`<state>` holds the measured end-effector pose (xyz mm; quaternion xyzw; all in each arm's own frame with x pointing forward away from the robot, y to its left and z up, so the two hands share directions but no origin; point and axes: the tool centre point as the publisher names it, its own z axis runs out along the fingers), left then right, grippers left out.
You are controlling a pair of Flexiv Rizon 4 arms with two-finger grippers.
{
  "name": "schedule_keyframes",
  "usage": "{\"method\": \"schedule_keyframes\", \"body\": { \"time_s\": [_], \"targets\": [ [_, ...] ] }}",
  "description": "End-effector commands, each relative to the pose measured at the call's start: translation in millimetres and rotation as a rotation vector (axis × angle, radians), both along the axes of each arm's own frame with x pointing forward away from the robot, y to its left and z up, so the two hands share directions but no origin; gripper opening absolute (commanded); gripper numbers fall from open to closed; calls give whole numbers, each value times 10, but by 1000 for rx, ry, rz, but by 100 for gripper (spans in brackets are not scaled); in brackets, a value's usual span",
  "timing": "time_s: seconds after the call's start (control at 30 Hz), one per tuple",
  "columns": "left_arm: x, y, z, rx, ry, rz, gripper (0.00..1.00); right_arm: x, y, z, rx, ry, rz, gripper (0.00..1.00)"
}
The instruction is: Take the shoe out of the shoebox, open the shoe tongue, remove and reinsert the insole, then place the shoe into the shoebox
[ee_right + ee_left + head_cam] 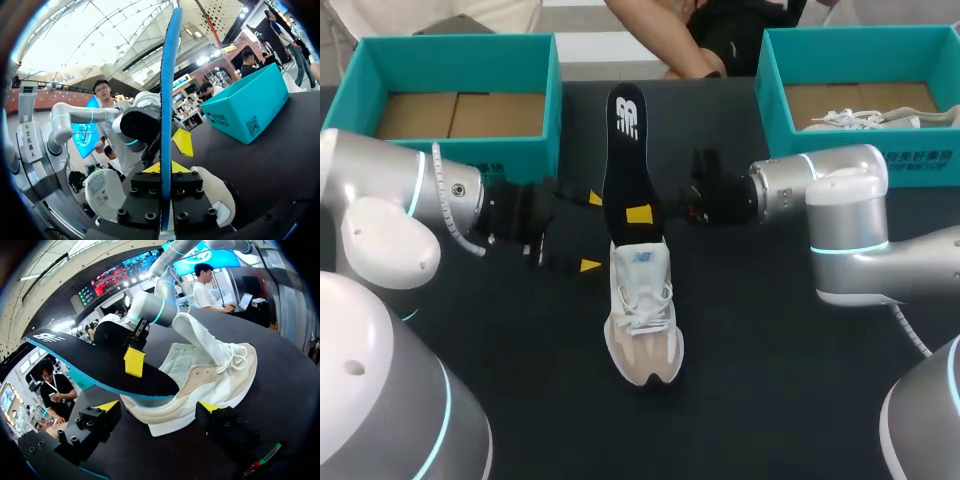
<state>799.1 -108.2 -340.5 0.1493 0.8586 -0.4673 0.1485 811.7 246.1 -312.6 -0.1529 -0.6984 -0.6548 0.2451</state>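
Insole [623, 150], judged light and floppy, is pinched just above the shoe [642, 310] by the right gripper [165, 169], while the left gripper [591, 232] is spread wide alongside.

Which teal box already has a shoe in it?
The box on the right: a white shoe lies inside it. The left box shows only its bare cardboard floor.

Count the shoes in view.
2: one shoe on the table, insole sticking out; a second shoe in the right shoebox. The left shoebox's near floor is hidden.
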Motion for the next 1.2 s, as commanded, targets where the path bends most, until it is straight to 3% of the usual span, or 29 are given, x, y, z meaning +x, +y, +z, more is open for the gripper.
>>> {"method": "schedule_keyframes", "body": {
  "time_s": [0.03, 0.6, 0.93, 1.2],
  "targets": [
    [-2, -1, 3, 2, 0, 0, 100, -73, 5, -95, 5, 15, -8, 0],
    [-2, -1, 3, 2, 0, 0, 100, -418, -19, -371, -54, 146, -34, 0],
    [-2, -1, 3, 2, 0, 0, 100, -476, -19, -404, -71, 165, -50, 0],
    [-2, -1, 3, 2, 0, 0, 100, -452, -16, -330, -65, 128, -57, 0]
  ]
}}
